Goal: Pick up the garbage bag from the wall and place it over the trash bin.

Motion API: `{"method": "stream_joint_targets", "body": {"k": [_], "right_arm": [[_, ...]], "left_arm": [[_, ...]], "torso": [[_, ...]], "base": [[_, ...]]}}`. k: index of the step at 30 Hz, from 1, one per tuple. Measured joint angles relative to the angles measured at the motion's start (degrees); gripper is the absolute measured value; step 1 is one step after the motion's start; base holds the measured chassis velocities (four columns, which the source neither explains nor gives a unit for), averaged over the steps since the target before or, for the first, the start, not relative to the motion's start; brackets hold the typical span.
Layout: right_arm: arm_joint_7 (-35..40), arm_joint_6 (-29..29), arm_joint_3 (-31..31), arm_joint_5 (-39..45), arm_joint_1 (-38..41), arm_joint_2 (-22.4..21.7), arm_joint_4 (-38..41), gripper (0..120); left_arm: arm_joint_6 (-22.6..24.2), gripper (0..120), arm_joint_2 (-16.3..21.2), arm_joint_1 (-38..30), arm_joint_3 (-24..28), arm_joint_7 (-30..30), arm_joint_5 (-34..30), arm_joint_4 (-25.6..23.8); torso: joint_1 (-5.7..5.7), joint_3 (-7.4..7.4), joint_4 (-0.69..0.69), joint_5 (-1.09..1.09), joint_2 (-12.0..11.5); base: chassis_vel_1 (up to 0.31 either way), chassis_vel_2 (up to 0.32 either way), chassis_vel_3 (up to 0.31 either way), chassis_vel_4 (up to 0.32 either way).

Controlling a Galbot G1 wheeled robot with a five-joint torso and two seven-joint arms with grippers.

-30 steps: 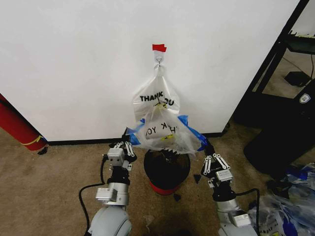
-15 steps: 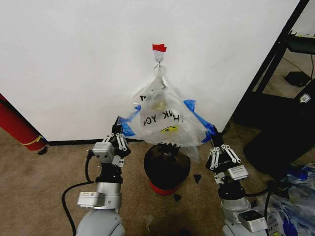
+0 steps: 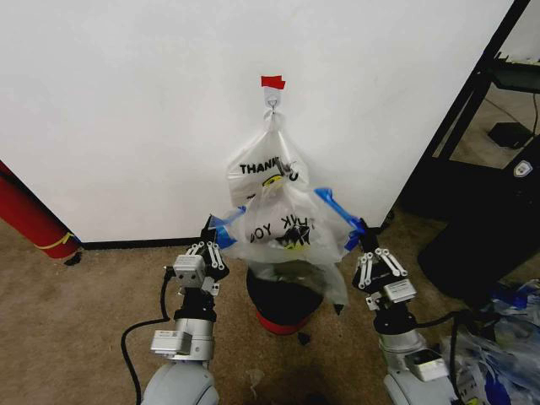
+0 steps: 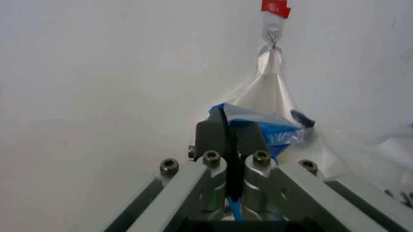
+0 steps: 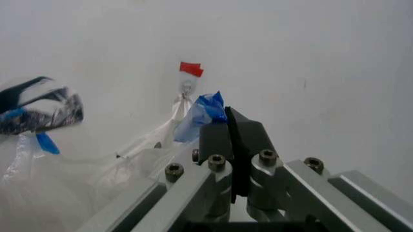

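Observation:
The garbage bag point(image 3: 287, 232), crinkly translucent white with blue strips, hangs stretched between my two grippers just above the trash bin point(image 3: 285, 297). The bin is small, round and dark, with a red base. The bag's lower part droops onto the bin's rim. My left gripper point(image 3: 213, 234) is shut on the bag's left blue strip point(image 4: 258, 126). My right gripper point(image 3: 359, 238) is shut on the right blue strip point(image 5: 205, 112). Each wrist view shows its gripper, left point(image 4: 229, 145) and right point(image 5: 231, 140), pinching the blue plastic.
A second white "THANK YOU" bag point(image 3: 260, 167) hangs from the wall hook under red tape point(image 3: 272, 82), right behind the held bag. A red cylinder point(image 3: 32, 221) leans at the left. A black rack point(image 3: 472, 126), a black box point(image 3: 477, 245) and a heap of bags point(image 3: 498, 354) crowd the right.
Both grippers have come up a little, still holding the bag in front of the hanging bag above the bin; its lower part now drapes on the rim.

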Motion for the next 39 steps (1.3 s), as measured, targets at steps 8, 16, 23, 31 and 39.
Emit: {"method": "stream_joint_targets", "body": {"k": [8, 16, 23, 31, 39], "right_arm": [[-1.44, 2.21, -1.26, 0.08, 2.01, 0.57, -4.98, 0], [-2.89, 2.49, -2.98, -0.29, 2.1, -1.69, -11.02, 0], [-1.76, -2.12, -3.72, 2.02, -3.45, -8.05, -8.73, 0], [-2.08, -2.57, -2.85, 5.06, -4.88, -10.56, -7.52, 0], [-6.0, -1.56, -3.21, 9.26, -3.88, -12.02, -8.96, 0]], "left_arm": [[-1.03, 0, -0.52, 0.34, -0.64, -0.11, 1.84, 2.35], [-3.26, 0, -0.18, 1.85, 2.81, -0.3, 4.7, 9.69], [-4.81, 0, 3.7, 5.03, 3.87, 0.33, 7.32, 9.17], [-4.82, 0, 5.34, 4.82, 3.73, 0.8, 7.59, 8.84], [-4.17, 0, 4.88, 3.46, 5.23, 1.07, 6.75, 12.35]], "torso": [[0.0, 0.0, 0.0, 0.0, 0.0], [0.0, 0.0, 0.0, 0.0, 0.0], [0.0, -0.01, 0.0, 0.0, 0.0], [0.0, -0.01, 0.01, 0.01, 0.0], [0.0, -0.01, 0.0, 0.01, 0.0]], "base": [[0.0, 0.0, 0.0, 0.0], [0.0, 0.0, 0.0, 0.0], [0.0, 0.0, 0.0, 0.0], [0.0, 0.0, 0.0, 0.0], [0.0, 0.0, 0.0, 0.0]]}}
